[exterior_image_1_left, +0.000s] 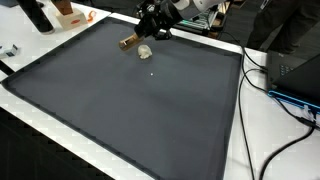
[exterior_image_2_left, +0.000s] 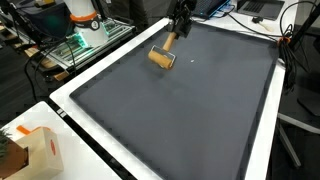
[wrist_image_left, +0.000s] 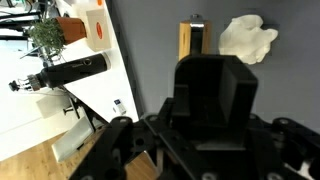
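Claw of yours holds the wooden roller by its handle above the dark mat, on which lies a crumpled white wad; whether your claw is wide or narrow cannot be told.

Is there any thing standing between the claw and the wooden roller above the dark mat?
Nothing visible does. The wooden roller is held in the claw above the dark mat. The white crumpled piece lies on the mat, not in the line between them.
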